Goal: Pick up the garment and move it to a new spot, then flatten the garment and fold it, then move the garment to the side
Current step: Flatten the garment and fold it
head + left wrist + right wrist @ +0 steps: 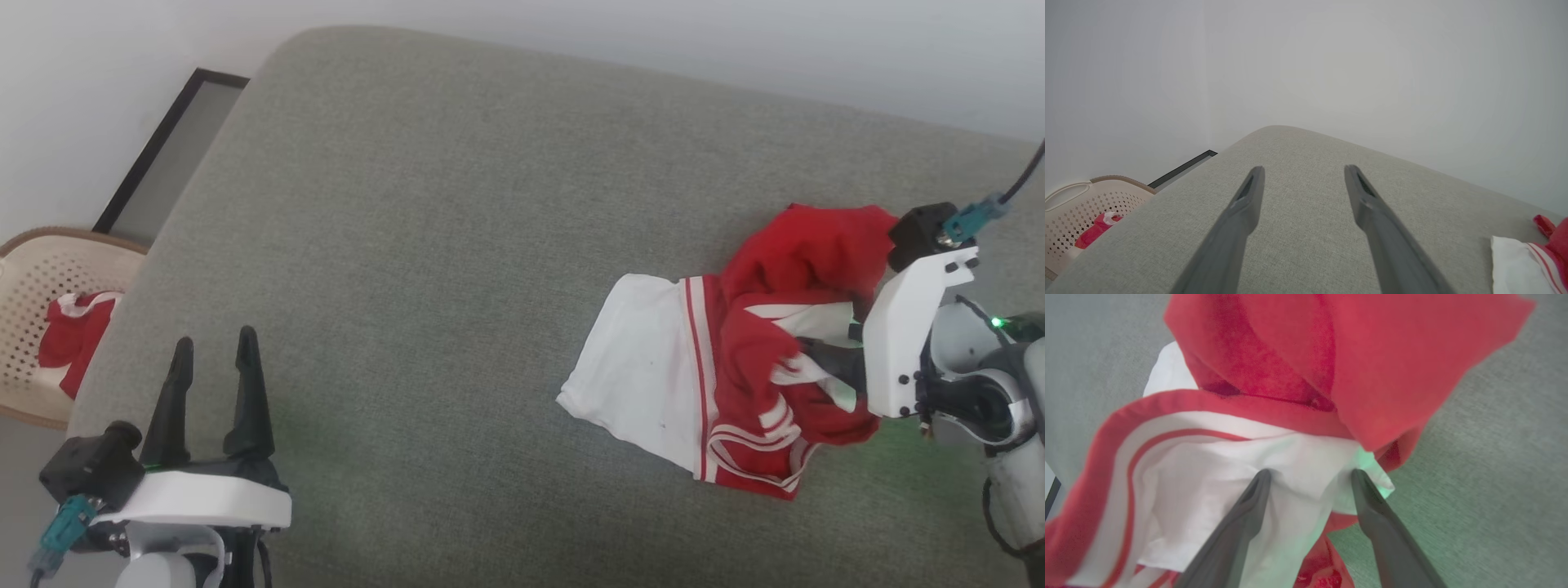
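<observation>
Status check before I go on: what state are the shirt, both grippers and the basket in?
garment: crumpled, unfolded, lying on the grey cushion.
left gripper: open, empty, over bare cushion.
right gripper: open, fingers astride a white fold of the garment.
basket: upright beside the cushion, red-and-white cloth inside.

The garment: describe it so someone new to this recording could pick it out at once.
Start at the broad grey-green cushion across the head view. On its right part, at the open right gripper, lies the garment, a crumpled bright-red shirt with white striped sleeve panels. The smaller red-and-white cloth sits in the tan basket off the cushion's left edge.
</observation>
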